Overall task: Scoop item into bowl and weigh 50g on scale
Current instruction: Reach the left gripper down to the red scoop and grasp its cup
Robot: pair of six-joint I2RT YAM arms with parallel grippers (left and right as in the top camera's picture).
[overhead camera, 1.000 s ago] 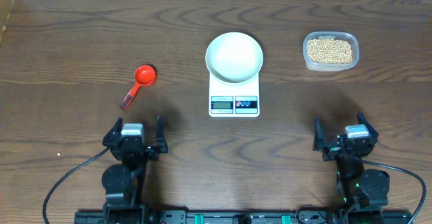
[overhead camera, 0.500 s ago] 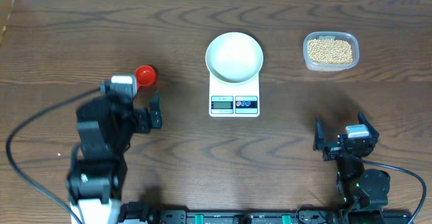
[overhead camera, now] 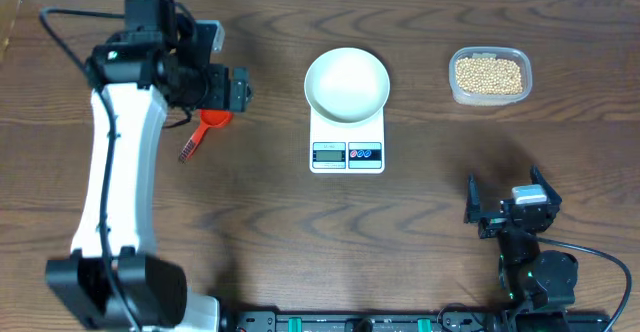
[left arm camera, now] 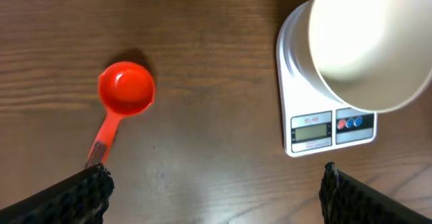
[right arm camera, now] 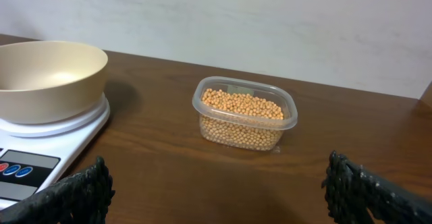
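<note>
Item: we count many small tan beans [overhead camera: 488, 75] filling a clear plastic tub [overhead camera: 455, 90] at the counter's [overhead camera: 300, 222] far right, well apart from the scale.

Bowl [overhead camera: 346, 84]: white, empty, seated on the white scale [overhead camera: 347, 147] at centre. From the left wrist view its rim is cut off by the frame edge. We cannot read the scale's display.

Red scoop [left arm camera: 125, 90]: lying left of the scale; overhead, its cup is partly hidden beneath the left gripper [overhead camera: 222, 80], which hangs above it, fingers apart, empty.

Right gripper [overhead camera: 507, 204]: near the counter's front right, fingers wide apart, holding nothing; only fingertips show in its own view.
</note>
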